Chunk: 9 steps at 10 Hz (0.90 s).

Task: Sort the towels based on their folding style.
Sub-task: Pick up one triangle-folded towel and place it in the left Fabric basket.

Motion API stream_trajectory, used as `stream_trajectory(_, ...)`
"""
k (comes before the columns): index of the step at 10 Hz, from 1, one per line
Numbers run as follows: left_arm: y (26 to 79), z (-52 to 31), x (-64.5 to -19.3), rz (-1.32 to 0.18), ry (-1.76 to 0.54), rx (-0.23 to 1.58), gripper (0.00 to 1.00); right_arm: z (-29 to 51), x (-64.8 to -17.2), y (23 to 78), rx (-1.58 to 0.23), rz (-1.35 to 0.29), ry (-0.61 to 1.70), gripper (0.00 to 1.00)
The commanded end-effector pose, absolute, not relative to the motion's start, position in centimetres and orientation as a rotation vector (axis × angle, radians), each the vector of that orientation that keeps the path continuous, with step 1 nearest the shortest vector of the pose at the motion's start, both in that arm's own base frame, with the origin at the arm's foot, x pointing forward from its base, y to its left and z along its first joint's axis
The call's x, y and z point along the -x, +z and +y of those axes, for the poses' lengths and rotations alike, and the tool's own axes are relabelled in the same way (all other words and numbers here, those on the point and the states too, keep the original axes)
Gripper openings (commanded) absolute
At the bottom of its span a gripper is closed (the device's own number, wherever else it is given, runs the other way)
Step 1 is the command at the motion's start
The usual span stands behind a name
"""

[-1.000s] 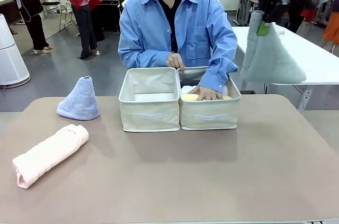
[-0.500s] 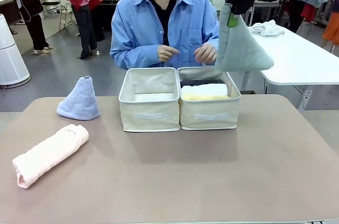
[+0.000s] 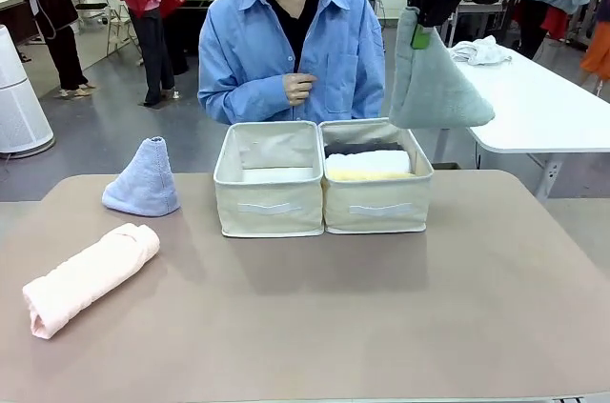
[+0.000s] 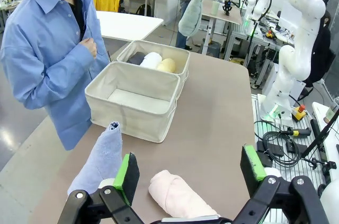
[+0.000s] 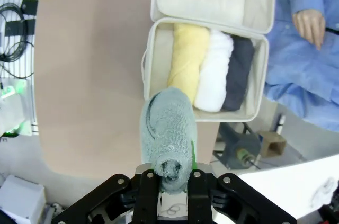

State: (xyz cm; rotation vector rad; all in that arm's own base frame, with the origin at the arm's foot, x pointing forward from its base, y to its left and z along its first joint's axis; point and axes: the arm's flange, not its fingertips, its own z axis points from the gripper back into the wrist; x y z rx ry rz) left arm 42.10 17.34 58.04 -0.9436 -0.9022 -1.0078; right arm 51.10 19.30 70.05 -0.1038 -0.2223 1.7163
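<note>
front cam faces person (image 3: 295, 41) across table (image 3: 381, 308); right wrist high, straight down; bins (image 3: 270, 203) shared.

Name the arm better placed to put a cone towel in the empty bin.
Right. The right pincer is shut on the grey-green cone towel, aloft by the bins; the left pincer stands open, empty.

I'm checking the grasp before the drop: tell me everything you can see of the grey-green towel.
The grey-green towel is a cone of fuzzy terry cloth, tip up, widening to a rounded base. The right gripper pinches its tip between shut fingers. It hangs in the air near the bin that holds three rolled towels, and it touches nothing else.
</note>
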Motion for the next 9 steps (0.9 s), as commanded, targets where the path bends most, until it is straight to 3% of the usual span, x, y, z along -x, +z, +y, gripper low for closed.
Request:
stream_trajectory(1,58.1,17.3,-41.9,-0.93,-1.011,0.948,1.0,19.8,-51.5,69.8,0.134,-0.302,1.713,0.18)
stream_trajectory(9,58.1,17.3,-41.9,-0.93,-1.011,0.948,1.0,29.6,-55.9,67.9,0.079,-0.312,1.903,0.18)
